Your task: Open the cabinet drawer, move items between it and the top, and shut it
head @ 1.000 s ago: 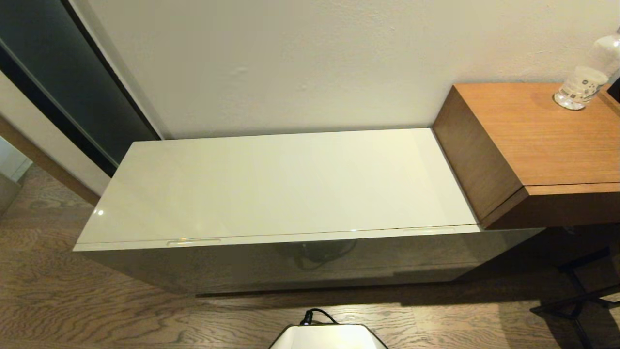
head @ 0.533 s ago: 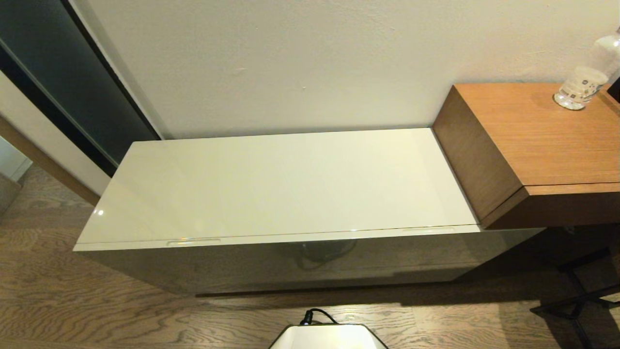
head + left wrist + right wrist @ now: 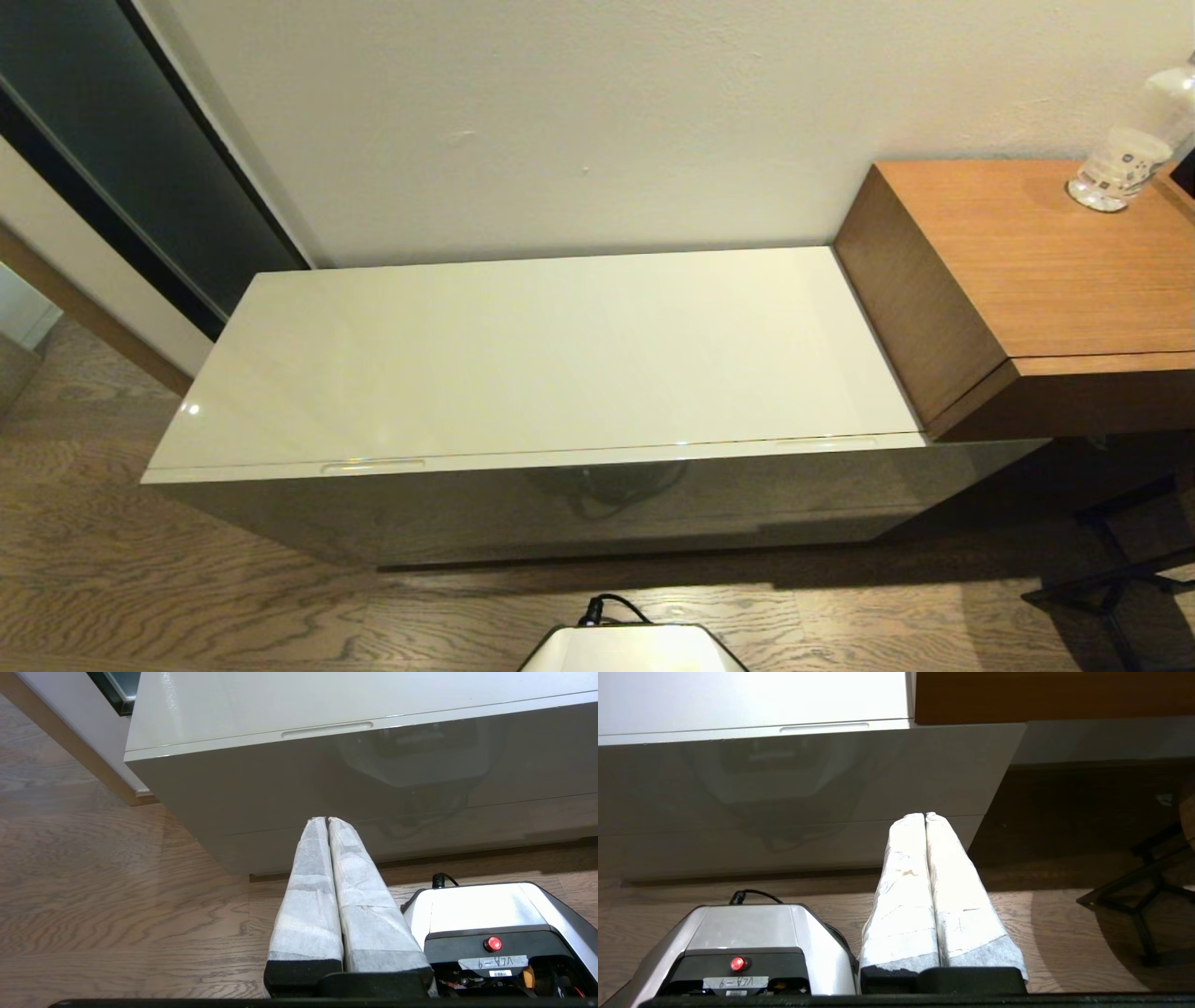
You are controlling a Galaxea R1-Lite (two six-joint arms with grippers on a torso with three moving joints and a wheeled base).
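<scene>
The long low cream cabinet [image 3: 523,513] stands against the wall with its glossy face toward me. Its top [image 3: 541,355] is bare. The drawer [image 3: 597,455] is pushed in; only its front strip shows, with one oblong cut-out [image 3: 372,465] near the left end and another [image 3: 826,442] near the right end. My left gripper [image 3: 327,819] hangs shut and empty in front of the cabinet's left part, below the left cut-out [image 3: 327,730]. My right gripper [image 3: 924,815] hangs shut and empty before the right part, below the right cut-out [image 3: 824,727]. Neither gripper shows in the head view.
A taller brown wood-grain desk [image 3: 1036,280] butts against the cabinet's right end, with a clear bottle [image 3: 1120,168] on it. A black chair base [image 3: 1111,569] stands on the floor at the right. My white base [image 3: 635,649] sits just before the cabinet. A dark door panel [image 3: 112,140] is at the left.
</scene>
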